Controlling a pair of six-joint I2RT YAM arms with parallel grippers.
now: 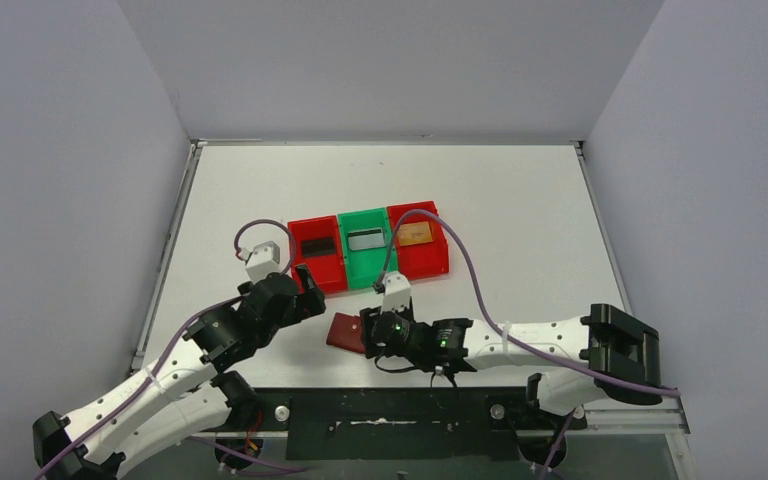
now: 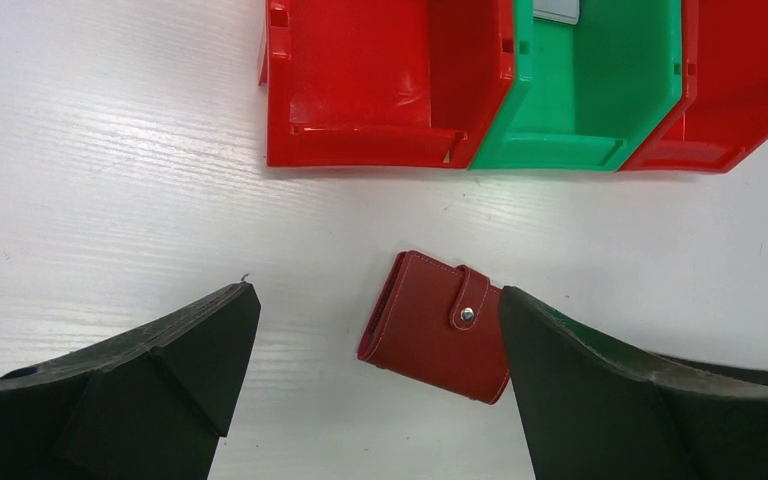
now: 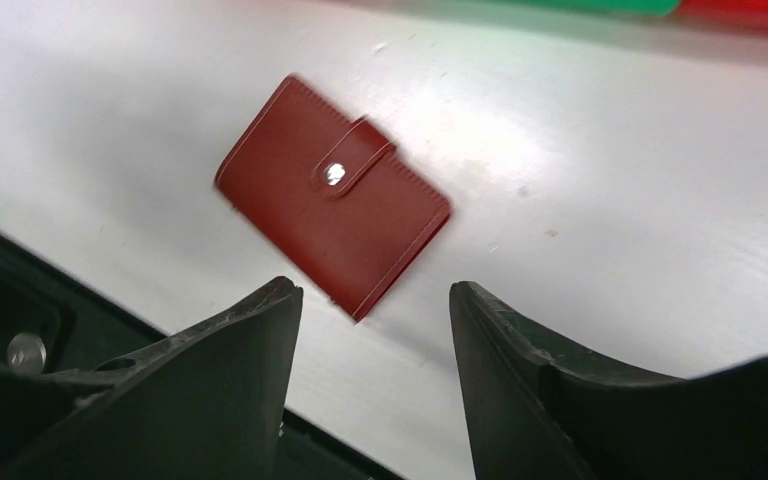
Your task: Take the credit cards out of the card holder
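Note:
The dark red card holder (image 1: 344, 333) lies flat on the white table, closed, with its snap tab (image 2: 472, 298) fastened. A black card (image 1: 317, 246) lies in the left red bin, a silver-grey card (image 1: 366, 239) in the green bin and a gold-tan card (image 1: 415, 235) in the right red bin. My left gripper (image 2: 377, 290) is open above the holder (image 2: 430, 325), whose right edge is hidden behind one finger. My right gripper (image 3: 373, 287) is open and empty, its fingertips just short of the holder's near corner (image 3: 330, 195).
Three bins stand in a row behind the holder: red (image 1: 305, 225), green (image 1: 365, 275), red (image 1: 428, 262). They also show in the left wrist view (image 2: 360, 145). The table's dark front edge (image 3: 0, 300) runs just in front of my right gripper.

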